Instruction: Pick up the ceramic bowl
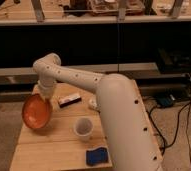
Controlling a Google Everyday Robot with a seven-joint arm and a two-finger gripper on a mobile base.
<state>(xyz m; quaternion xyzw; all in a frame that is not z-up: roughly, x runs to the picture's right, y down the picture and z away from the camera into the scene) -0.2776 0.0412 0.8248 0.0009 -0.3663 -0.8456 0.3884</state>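
A white robot arm is reaching across a wooden surface [64,142] toward its far left corner, where its claw [45,98] is meeting the upper rim of the ceramic bowl [37,112]. The orange-brown bowl is standing steeply tilted, its glossy inside facing the camera, at the left edge of the surface. The claw appears to be pinching the bowl's top edge, though the fingers themselves are lost behind the wrist, so the grip is a judgement from the bowl's tilt. Whether the bowl's lower rim is touching the wood or hanging clear cannot be told. A white cup [83,127] is sitting near the middle, a blue sponge [96,156] is lying at the near edge, and a dark flat packet [69,100] is resting toward the far side. The task seems to be in its lifting step; the next move calls for raising the bowl straight up, well apart from the cup.
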